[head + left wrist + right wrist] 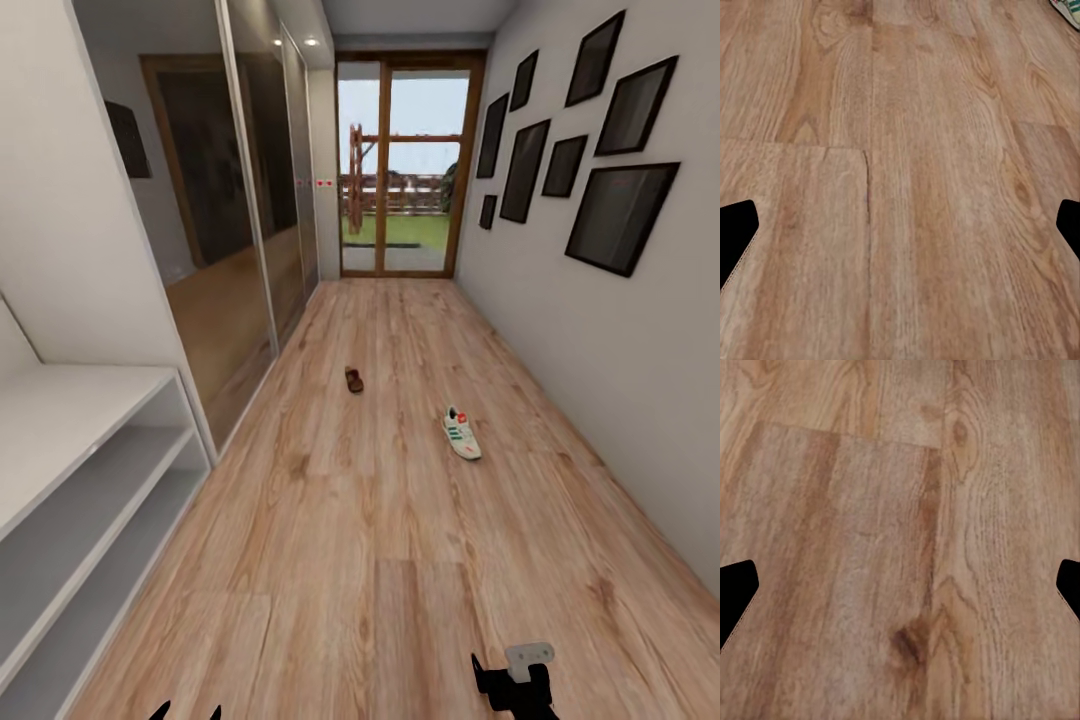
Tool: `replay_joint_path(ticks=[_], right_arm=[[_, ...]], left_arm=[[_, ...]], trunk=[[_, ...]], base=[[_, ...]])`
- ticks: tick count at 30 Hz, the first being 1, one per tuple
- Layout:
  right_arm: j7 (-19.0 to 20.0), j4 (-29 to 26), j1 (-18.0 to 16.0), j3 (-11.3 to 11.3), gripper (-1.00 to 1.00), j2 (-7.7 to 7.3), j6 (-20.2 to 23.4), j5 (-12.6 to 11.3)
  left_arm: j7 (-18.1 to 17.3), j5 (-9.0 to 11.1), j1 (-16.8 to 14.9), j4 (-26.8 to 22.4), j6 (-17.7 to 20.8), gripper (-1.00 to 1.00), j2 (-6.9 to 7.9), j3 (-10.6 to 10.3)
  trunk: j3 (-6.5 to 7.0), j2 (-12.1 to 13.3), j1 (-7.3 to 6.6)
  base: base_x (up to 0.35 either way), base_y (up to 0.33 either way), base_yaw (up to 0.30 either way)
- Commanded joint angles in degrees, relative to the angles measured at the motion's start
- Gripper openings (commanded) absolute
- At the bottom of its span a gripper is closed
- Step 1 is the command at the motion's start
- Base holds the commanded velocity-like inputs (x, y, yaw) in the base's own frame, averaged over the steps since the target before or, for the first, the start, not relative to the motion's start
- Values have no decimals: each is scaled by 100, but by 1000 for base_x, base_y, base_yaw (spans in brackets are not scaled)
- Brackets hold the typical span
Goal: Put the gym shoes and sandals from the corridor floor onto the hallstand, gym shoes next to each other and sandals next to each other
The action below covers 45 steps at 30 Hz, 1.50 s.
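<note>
A narrow corridor runs ahead over a light wood-plank floor (pixel 400 520) to a wood-framed glazed door (pixel 405 165), bright with daylight and showing grass and a fence outside. Dark-framed pictures (pixel 620 215) hang in a staggered group on the pale right wall (pixel 600 350), while mirrored sliding panels (pixel 225 200) line the left side. A pale-grey shelf unit (pixel 80 480) stands nearest on the left.

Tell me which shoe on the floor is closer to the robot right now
The white gym shoe with green stripes is nearer, lying toward the right-hand wall. The dark reddish-brown sandal sits farther down the corridor floor, more to the left.
</note>
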Motion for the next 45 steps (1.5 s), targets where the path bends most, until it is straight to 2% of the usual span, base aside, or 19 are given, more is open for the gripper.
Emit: replay_joint_path(ticks=[1,31,45], right_arm=[[5,5,-4,-48,100,0,-20,58],[14,3,-4,-49,100,-5,-19,58],[9,5,-4,-49,100,1,-14,51]], left_arm=[[-59,4,-7,5,-3,100,-4,38],[-60,4,-5,5,-4,100,-4,38],[-64,6,-5,5,-8,100,-7,38]], trunk=[[-5,-2,2],[-5,-2,2],[32,-2,2]], base=[[338,0,0],[338,0,-3],[310,135,-212]])
